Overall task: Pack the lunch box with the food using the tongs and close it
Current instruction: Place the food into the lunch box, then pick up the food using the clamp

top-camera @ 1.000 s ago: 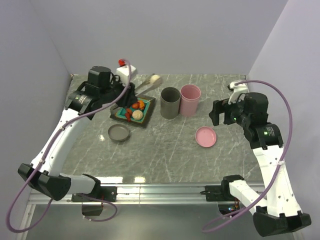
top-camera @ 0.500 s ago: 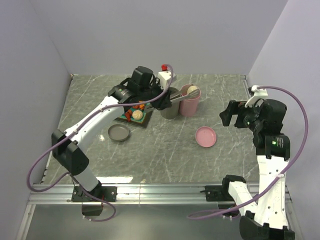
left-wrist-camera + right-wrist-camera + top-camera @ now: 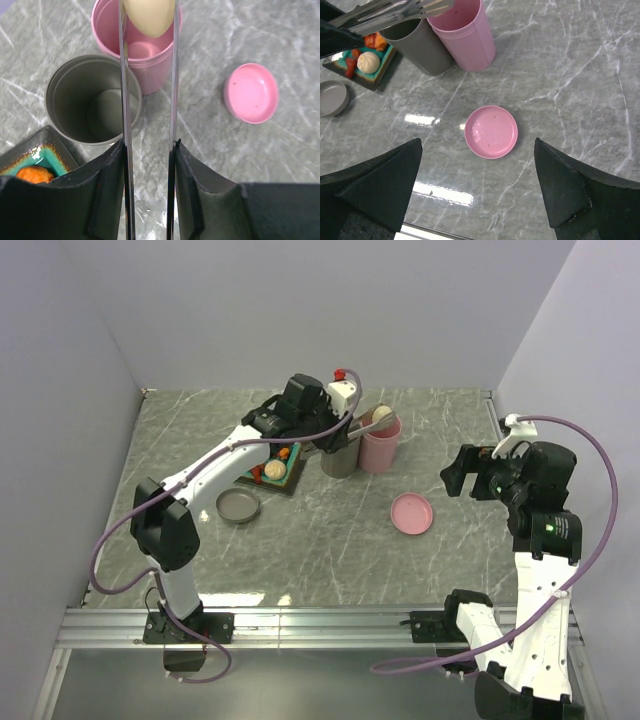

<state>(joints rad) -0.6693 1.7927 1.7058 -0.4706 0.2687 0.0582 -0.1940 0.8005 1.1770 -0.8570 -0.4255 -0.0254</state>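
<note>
Left wrist view: slim silver tongs, pinched by the left tool, clamp a smooth cream ball, its top cropped off; the right tool stands spread wide.

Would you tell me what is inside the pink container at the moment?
The visible floor of the pink container looks bare. The cream ball gripped in the tongs hangs over its opening and hides the far side of the interior.

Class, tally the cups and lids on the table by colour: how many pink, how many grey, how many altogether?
Pink: 2 (pink cup, pink lid)
Grey: 2 (grey cup, grey lid)
Total: 4
</note>
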